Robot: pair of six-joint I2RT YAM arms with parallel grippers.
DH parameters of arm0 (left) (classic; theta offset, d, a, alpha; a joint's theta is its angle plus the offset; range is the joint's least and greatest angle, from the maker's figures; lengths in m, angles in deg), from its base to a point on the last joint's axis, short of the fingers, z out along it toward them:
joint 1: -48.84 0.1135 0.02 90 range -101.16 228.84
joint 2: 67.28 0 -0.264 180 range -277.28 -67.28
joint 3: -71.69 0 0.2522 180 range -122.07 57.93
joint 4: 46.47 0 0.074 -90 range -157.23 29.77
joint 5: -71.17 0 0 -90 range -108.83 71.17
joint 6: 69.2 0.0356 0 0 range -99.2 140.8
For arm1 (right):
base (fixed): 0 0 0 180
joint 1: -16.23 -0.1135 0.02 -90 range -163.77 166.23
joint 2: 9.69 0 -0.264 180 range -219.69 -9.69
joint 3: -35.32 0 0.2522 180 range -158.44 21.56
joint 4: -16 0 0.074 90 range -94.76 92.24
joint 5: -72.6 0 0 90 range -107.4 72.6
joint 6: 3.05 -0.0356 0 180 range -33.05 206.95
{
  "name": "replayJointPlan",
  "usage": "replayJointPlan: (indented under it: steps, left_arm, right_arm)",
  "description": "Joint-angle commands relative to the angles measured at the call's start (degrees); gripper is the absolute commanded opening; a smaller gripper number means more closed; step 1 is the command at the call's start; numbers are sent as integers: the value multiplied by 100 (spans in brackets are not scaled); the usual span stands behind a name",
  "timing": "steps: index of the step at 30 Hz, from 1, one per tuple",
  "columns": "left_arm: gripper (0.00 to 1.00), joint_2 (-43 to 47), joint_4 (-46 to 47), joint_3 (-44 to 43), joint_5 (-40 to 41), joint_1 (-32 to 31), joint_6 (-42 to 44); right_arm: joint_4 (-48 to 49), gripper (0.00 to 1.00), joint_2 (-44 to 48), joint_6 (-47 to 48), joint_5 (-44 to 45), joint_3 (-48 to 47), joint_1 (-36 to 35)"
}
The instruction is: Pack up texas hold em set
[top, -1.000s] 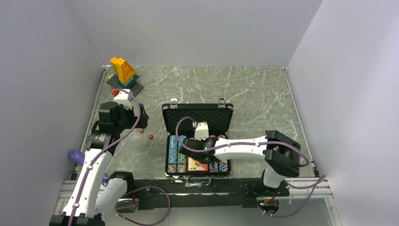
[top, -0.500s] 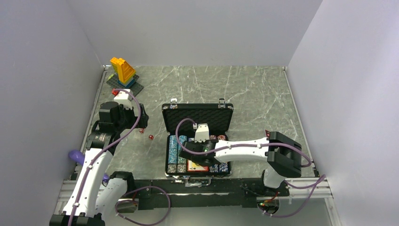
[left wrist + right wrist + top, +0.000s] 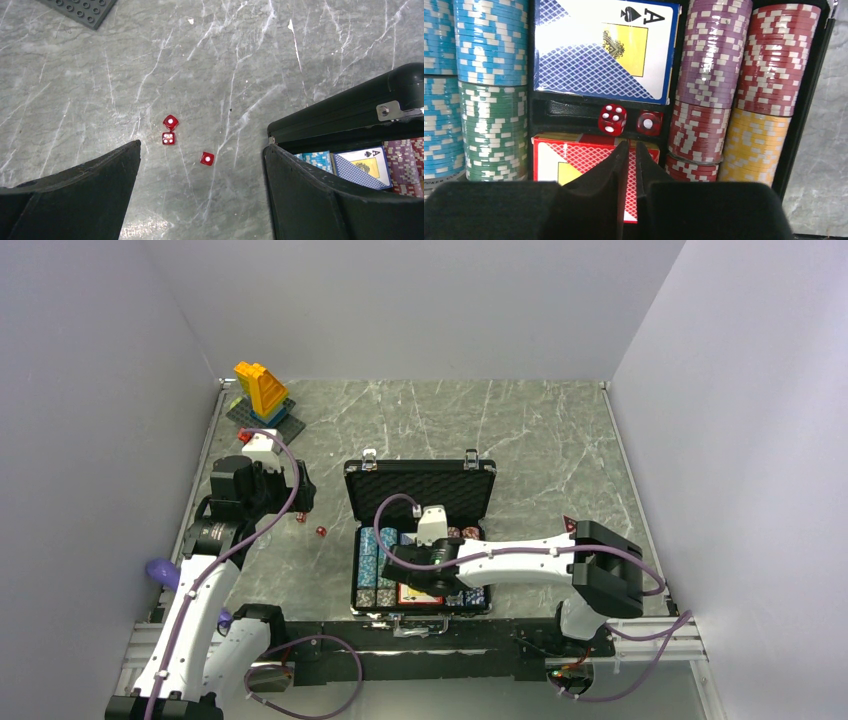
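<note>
Open black case (image 3: 445, 480) sits mid-table, lid up, w/ chip rows (image 3: 489, 50), blue deck (image 3: 604, 50), red deck (image 3: 569, 160) & two red dice (image 3: 612, 119) inside. Right gripper (image 3: 627, 146) pinched closed, empty, over red deck. Left gripper (image 3: 201, 147) spread wide above three loose dice (image 3: 207, 159) on table (image 3: 300, 30), left of case.

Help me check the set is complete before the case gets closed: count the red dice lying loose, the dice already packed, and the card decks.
Loose dice: 3
Packed dice: 2
Card decks: 2
Total: 7
</note>
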Motion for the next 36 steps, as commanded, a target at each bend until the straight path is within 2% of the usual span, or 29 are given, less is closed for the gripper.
replayJointPlan:
  steps: [1,6,12,20,28,36]
  left_arm:
    - [99,-12,188,-88,-20,-12,-25]
    - [99,3,185,-88,-24,-12,-24]
    - [99,-47,227,-62,-70,-12,-55]
    - [99,-479,129,-101,287,27,-84]
    - [96,-1569,27,-256,602,81,-81]
    - [81,-2901,-29,-499,604,257,-143]
  right_arm:
    - [-288,17,313,-81,195,-299,-18]
    - [-79,28,377,79,63,-315,116]
    - [227,34,531,331,-49,-239,368]
    - [689,46,1348,1228,-11,-10,641]
    - [1652,50,2508,2159,-420,598,1173]
    - [2440,50,2975,2632,-662,1027,1309]
